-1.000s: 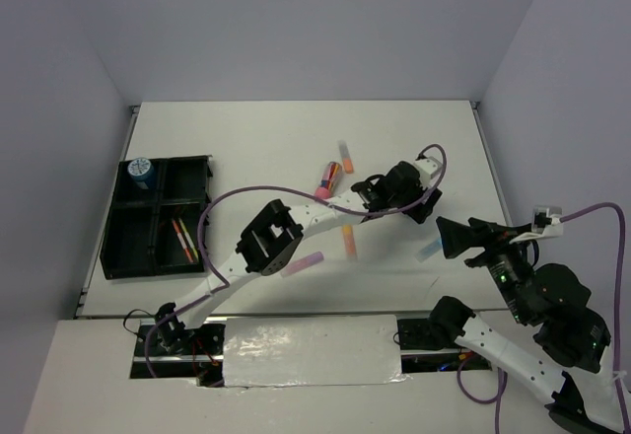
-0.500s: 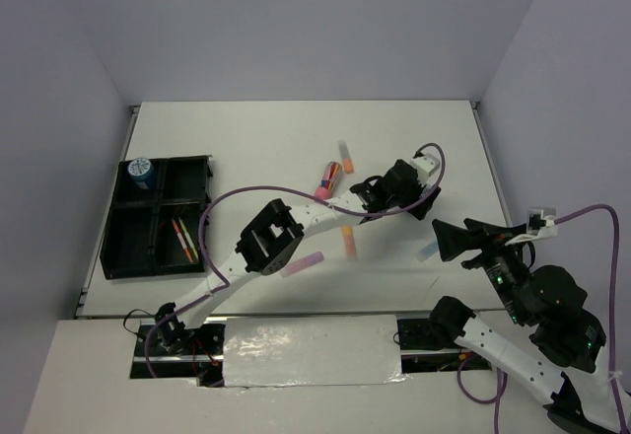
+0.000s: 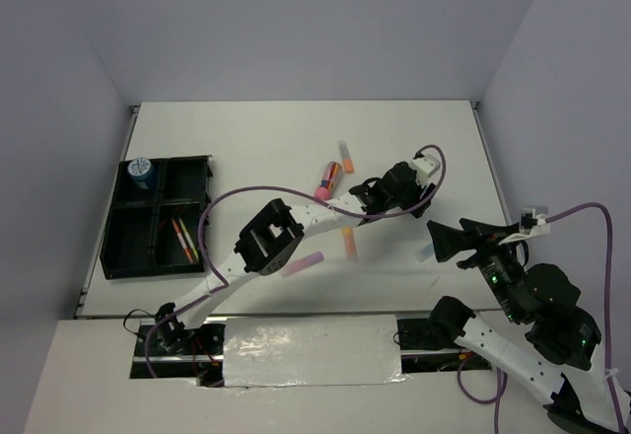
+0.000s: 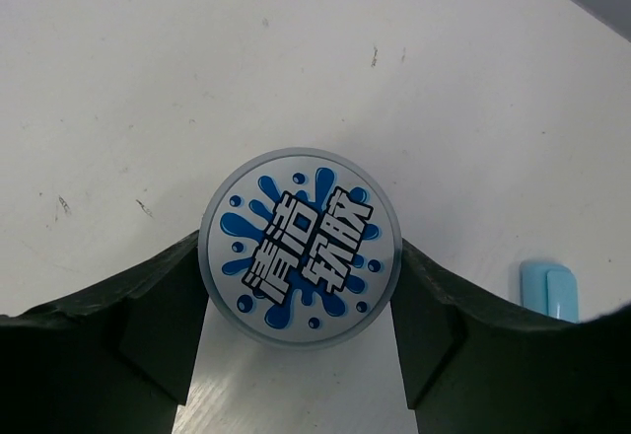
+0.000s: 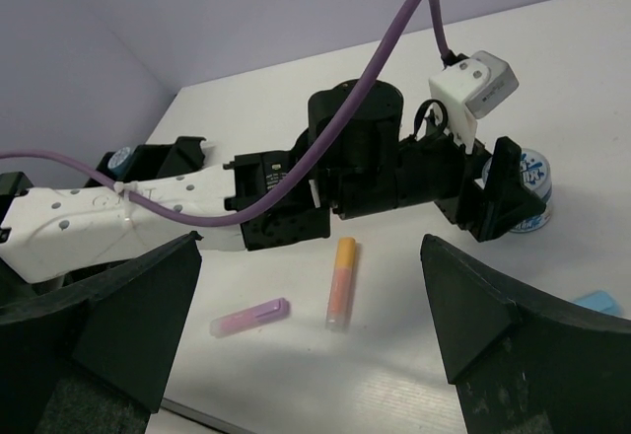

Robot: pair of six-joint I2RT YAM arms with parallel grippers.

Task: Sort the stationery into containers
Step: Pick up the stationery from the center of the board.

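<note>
My left gripper (image 3: 418, 200) is at the table's middle right, its jaws closed against both sides of a round blue-white patterned roll (image 4: 299, 247) that stands on the table; the roll also shows in the right wrist view (image 5: 530, 185). My right gripper (image 3: 446, 241) is open and empty, held above the table just right of a light-blue stick (image 3: 426, 252). An orange stick (image 3: 347, 240) and a lilac stick (image 3: 303, 263) lie left of it. A pink-orange highlighter (image 3: 326, 179) lies farther back. The black organiser tray (image 3: 126, 242) at the far left holds a second roll (image 3: 140, 171) and thin pens (image 3: 181, 239).
A short lilac-orange stick (image 3: 345, 156) lies behind the highlighter. The left arm (image 3: 296, 219) stretches across the table's middle, with its purple cable looping above it. Walls close in the table at the back and on both sides.
My right gripper has moved a little to the left and nearer the light-blue stick. My left gripper has shifted slightly around the roll.
</note>
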